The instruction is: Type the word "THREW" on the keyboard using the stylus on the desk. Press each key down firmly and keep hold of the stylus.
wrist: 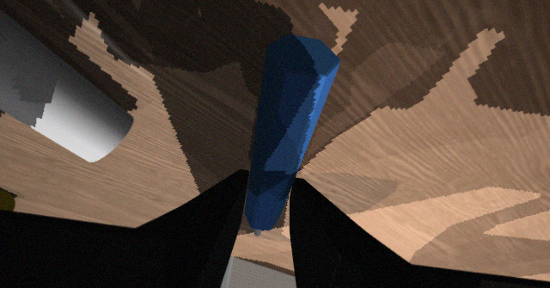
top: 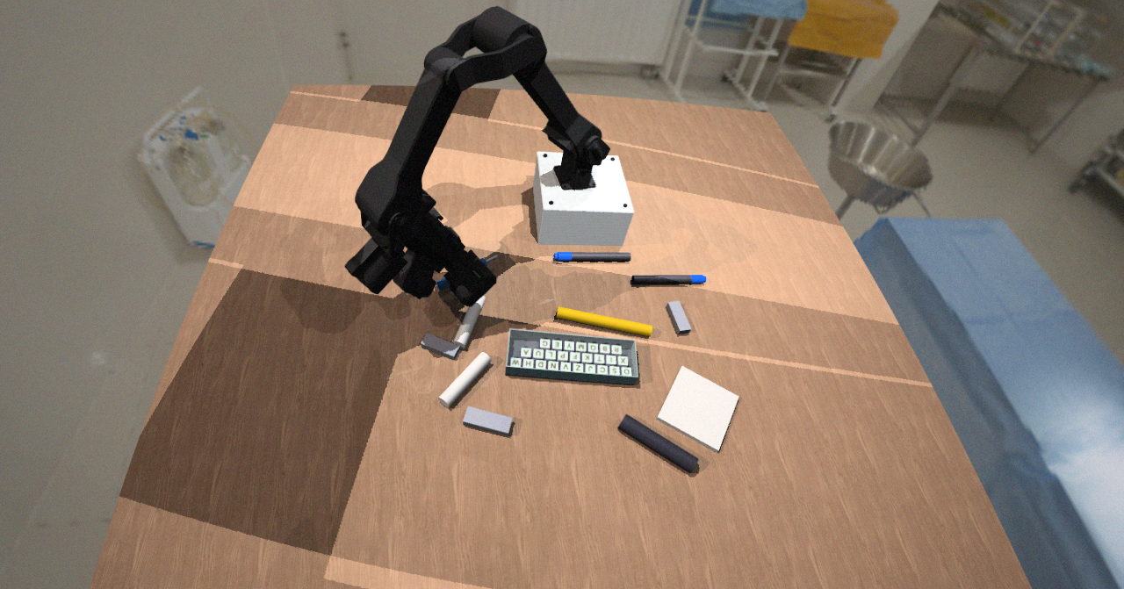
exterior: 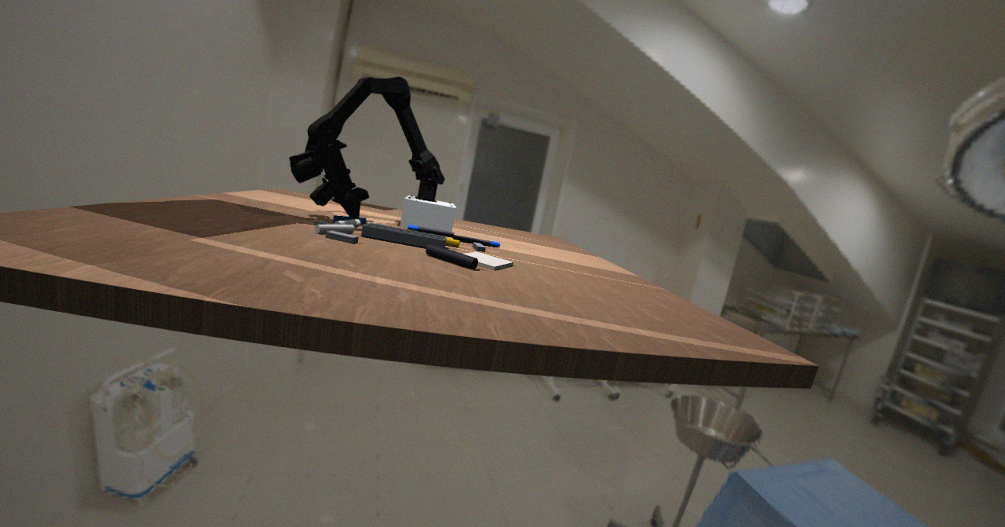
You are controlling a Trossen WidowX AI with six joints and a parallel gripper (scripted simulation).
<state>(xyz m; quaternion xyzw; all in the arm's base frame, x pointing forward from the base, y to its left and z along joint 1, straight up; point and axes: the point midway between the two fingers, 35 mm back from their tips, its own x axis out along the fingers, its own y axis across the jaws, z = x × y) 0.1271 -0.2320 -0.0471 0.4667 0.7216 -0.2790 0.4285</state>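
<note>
The stylus is a blue six-sided pen [wrist: 285, 116] with a small pale tip. It lies between the fingers in the wrist view, its tip end toward the bottom of that view. My gripper [wrist: 270, 184] is shut on the blue stylus near its tip end, low at the desk. In the top view the arm hides most of the stylus. The keyboard [top: 572, 379] [exterior: 402, 237] is a dark green tray with pale lettered keys in three rows. It lies to the right of the gripper in the top view, and its letters appear upside down there.
A white cylinder [top: 464, 379] [wrist: 94, 137] lies near another pale cylinder [top: 469, 325] and a grey block [top: 441, 345]. A yellow rod [top: 603, 321] lies behind the keyboard. Two blue-ended pens [top: 597, 257] [top: 664, 280] lie near the white base [top: 583, 227]. A black cylinder [top: 658, 444] and white pad [top: 697, 408] lie in front.
</note>
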